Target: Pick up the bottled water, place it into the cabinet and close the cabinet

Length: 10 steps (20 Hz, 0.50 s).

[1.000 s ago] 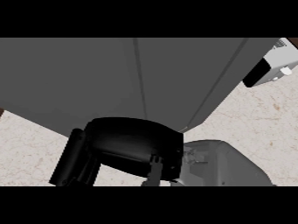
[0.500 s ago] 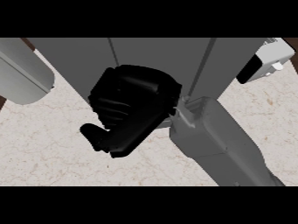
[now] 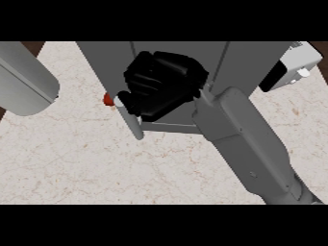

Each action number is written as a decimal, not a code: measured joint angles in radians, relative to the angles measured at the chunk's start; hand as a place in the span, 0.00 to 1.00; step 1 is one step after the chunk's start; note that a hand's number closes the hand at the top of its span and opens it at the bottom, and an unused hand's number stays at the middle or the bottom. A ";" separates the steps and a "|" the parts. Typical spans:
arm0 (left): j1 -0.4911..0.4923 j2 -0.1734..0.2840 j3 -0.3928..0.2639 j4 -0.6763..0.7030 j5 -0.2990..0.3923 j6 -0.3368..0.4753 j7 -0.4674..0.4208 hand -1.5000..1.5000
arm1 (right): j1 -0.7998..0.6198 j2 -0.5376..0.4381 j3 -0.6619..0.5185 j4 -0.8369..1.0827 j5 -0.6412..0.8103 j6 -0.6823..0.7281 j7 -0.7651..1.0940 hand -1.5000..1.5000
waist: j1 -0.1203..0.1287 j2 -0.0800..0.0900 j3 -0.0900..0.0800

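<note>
We look steeply down and see the right robot hand point(image 3: 163, 86) in the middle of the view, black, set against the grey cabinet point(image 3: 245, 62) that fills the upper centre. Its fingers are curled inward, and the bulk of the robot hand hides whatever may lie under them, so we cannot tell whether it grasps anything or is merely clenched. The grey right forearm point(image 3: 248, 144) runs from the lower right edge up to it, crossing the cabinet's lower edge.

Just below and to the left of the right robot hand a slim pale bar point(image 3: 132, 122) slants down from the cabinet's corner; it looks like a door handle. Touching its upper end, just left of the robot hand, we make out a small red-orange object point(image 3: 109, 100), mostly hidden; we cannot say what it is.

The bottled water does not show plainly anywhere; if it is under the robot hand or inside the cabinet, it is concealed.

Well to the left of the robot hand a large grey rounded shape point(image 3: 17, 79) comes in from the upper left, presumably a tall object standing on the marbled surface.

Up and to the right of the robot hand, beyond the cabinet, sits a white and black appliance point(image 3: 291, 67). The pale marbled surface point(image 3: 88, 163) spreads beneath everything.
</note>
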 measured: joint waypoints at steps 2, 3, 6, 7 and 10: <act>-0.001 -0.009 0.011 0.005 -0.002 -0.008 0.008 0.00 | -0.004 -0.001 0.000 0.015 0.033 0.028 -0.031 1.00 | 0.000 -0.002 -0.002; -0.002 -0.021 0.010 0.001 -0.011 -0.008 0.010 0.00 | -0.009 0.003 -0.001 0.025 0.051 0.033 -0.046 1.00 | -0.001 -0.003 -0.001; -0.015 -0.021 0.016 0.010 -0.009 -0.017 0.023 0.00 | -0.028 0.010 -0.005 0.053 0.076 0.059 -0.074 0.00 | 0.003 -0.004 -0.004; -0.017 -0.026 0.015 0.007 -0.013 -0.017 0.025 0.00 | -0.035 0.013 -0.006 0.062 0.086 0.066 -0.087 0.00 | 0.005 -0.003 -0.005; -0.026 -0.037 0.008 -0.008 -0.020 -0.009 0.034 0.00 | -0.054 0.028 -0.011 0.080 0.115 0.047 -0.113 0.00 | 0.006 0.001 -0.005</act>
